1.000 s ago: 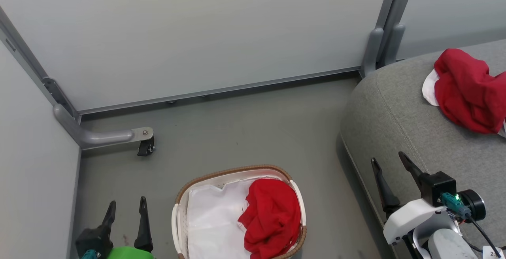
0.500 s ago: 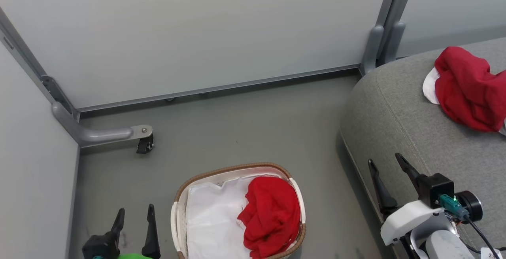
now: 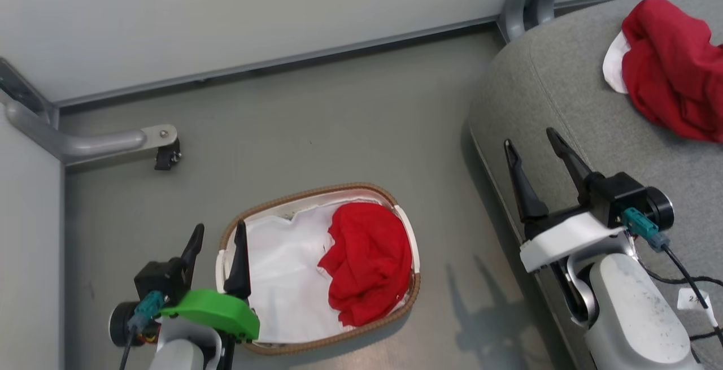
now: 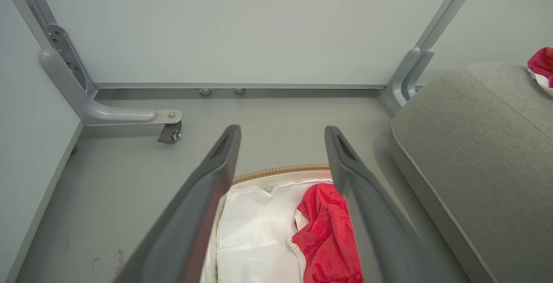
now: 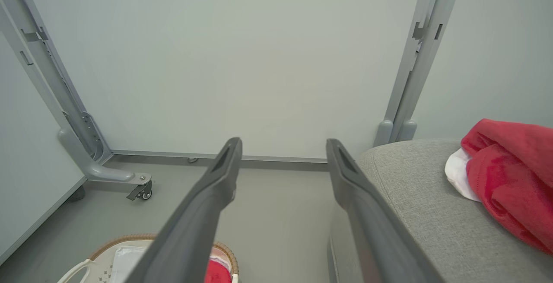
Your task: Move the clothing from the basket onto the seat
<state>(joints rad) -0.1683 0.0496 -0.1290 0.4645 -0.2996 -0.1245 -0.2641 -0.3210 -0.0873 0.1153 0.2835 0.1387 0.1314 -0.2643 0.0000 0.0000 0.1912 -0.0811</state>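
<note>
Clothing [image 3: 367, 260] lies bunched in the basket [image 3: 308, 193], just right of the left gripper [image 3: 219, 226], whose fingers are spread and empty, like the right gripper [image 3: 530, 137]; likely best to descend on the bunch's crest, pinching red fabric, not white liner [image 3: 282, 268].

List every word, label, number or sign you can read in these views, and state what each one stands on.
"2": the first mark on the small white tag at the lower right of the head view. The rest of it is too small to read.
The crumpled red garment in the basket and the other red garment on the seat: no lettering shows on either.
There is no other readable text.
</note>
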